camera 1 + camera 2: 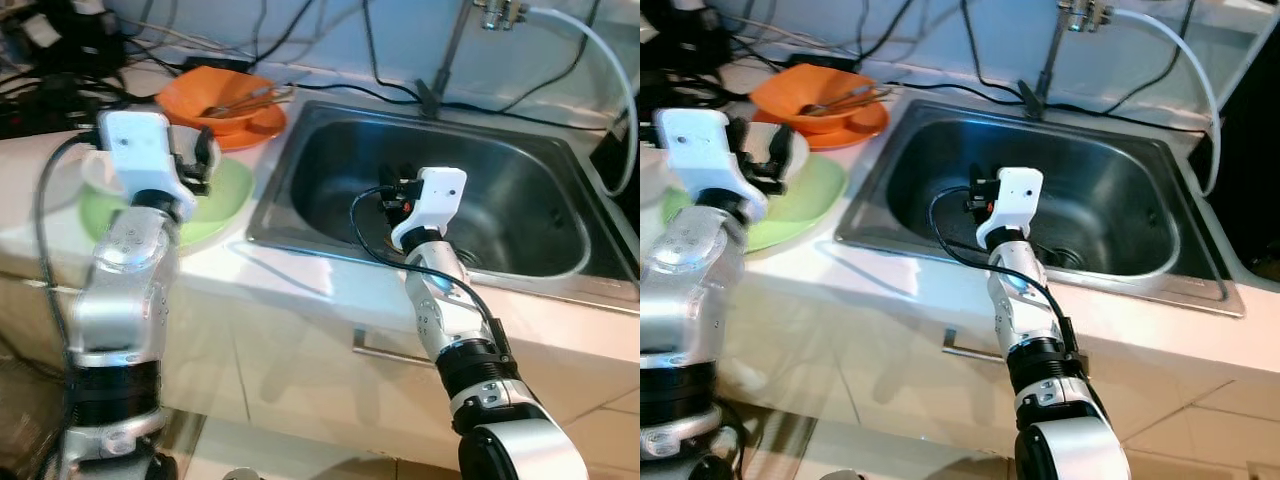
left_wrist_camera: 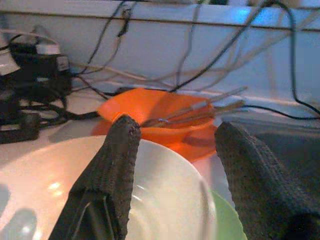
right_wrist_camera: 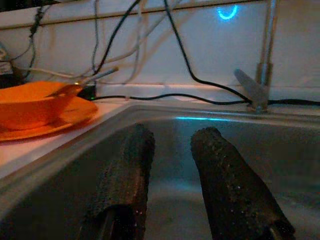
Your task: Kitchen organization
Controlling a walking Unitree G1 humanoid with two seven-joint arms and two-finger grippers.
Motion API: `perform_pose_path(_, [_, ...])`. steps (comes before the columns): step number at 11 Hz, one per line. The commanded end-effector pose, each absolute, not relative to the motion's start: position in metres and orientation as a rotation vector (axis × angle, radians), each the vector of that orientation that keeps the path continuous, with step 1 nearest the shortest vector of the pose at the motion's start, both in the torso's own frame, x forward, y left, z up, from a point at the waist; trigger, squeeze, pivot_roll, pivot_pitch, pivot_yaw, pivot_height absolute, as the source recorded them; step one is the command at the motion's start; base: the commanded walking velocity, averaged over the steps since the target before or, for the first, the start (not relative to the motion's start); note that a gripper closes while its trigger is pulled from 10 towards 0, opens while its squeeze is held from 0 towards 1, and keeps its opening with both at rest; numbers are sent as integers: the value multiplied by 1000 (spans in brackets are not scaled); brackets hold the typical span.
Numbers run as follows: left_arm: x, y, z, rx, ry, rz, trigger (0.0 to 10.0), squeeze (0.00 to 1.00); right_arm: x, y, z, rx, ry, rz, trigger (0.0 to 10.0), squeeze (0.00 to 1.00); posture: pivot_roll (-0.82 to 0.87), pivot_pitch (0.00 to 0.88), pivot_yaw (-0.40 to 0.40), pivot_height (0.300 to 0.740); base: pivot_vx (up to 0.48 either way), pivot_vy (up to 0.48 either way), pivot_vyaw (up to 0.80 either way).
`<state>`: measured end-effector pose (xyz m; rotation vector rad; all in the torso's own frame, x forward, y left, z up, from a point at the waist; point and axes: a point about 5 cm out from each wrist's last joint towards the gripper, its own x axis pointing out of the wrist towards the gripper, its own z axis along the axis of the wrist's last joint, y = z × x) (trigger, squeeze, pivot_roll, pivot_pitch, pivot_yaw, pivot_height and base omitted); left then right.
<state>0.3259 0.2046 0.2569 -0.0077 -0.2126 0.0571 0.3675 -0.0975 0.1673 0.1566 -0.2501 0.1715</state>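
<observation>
1. Sitting at the left of the head views, the white bowl (image 2: 100,195) rests on a green plate (image 1: 225,205) on the pale surface (image 1: 300,290), and the left pincer (image 2: 175,165) hangs right over it with its fingers spread wide, one finger (image 2: 112,175) above the bowl's inside and the other past its rim; it grips nothing.
2. Behind them, toward the upper left, an orange bowl (image 1: 215,95) stands on an orange plate (image 1: 255,128), with metal utensils (image 1: 245,100) lying across it.
3. The left arm (image 1: 125,290) rises from the lower left, bent at the elbow, its white wrist housing above the green plate.
4. The right arm (image 1: 450,320) climbs from the lower right and reaches over the front edge of the steel sink (image 1: 560,150); the right pincer (image 3: 170,175) points into the basin, fingers a little apart and holding nothing.
5. A tap (image 3: 262,60) stands behind the sink, and black cables (image 1: 390,85) trail along the back wall.
6. The white bowl is largely hidden by the left wrist in the head views, and the green plate shows only in part.
</observation>
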Motion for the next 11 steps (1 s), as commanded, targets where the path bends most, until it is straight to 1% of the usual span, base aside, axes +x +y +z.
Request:
perform_pose_path(1, [321,207,274,-26,-259,52,10000,0,368,-99,169,151,-258,175,10000,0,250,42,-51,740,0,0,0])
perform_pose_path(2, [318,215,281,-16,-264,67,10000,0,369,-98,168,151,-256,178,10000,0,258,40,-52,740,0,0,0])
perform_pose_path(3, [315,242,288,20,-238,159,10000,0,369,-96,167,155,-251,187,10000,0,276,44,-55,740,0,0,0])
perform_pose_path(4, [315,253,284,29,-201,197,10000,0,369,-95,167,156,-248,191,10000,0,276,47,-56,740,0,0,0])
perform_pose_path(5, [316,267,268,31,-91,269,10000,0,369,-94,167,157,-247,198,10000,0,274,52,-56,740,0,0,0])
perform_pose_path(7, [315,269,253,-40,15,316,10000,0,369,-95,167,156,-247,202,10000,0,266,57,-56,740,0,0,0])
perform_pose_path(9, [311,268,242,-113,69,342,10000,0,369,-95,167,156,-247,205,10000,0,269,61,-57,740,0,0,0])
perform_pose_path(11, [308,261,237,-121,95,347,10000,0,369,-94,167,158,-247,211,10000,0,270,62,-57,740,0,0,0])
